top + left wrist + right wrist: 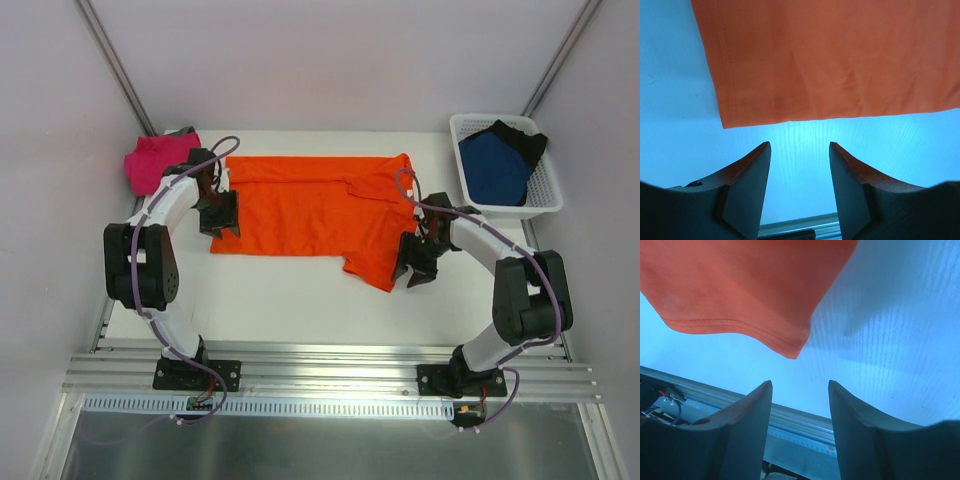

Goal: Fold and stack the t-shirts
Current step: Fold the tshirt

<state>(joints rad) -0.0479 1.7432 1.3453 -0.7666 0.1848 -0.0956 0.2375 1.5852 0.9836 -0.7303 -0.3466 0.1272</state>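
So: orange t-shirt spread flat in the middle of the table, long way running left to right, one flap hanging down toward the near edge on the right side. Left and near edges pretty straight, right end rumpled.

Right at the near-left corner, left gripper, fingers apart with nothing between them but bare tabletop. Hem corner just ahead of the tips in the wrist view, not touching as far as visible.

Just beside the hanging flap, right gripper, also spread wide and holding nothing, with the flap's stitched tip a little ahead of the fingers.

Plenty of bare white surface between shirt and near rail, less at the back.

Bunched up at the far-left corner, magenta-pink shirt, close to the orange one's left end. Over at far right, dark blue shirt and black shirt heaped in the white basket, clear of the orange one.
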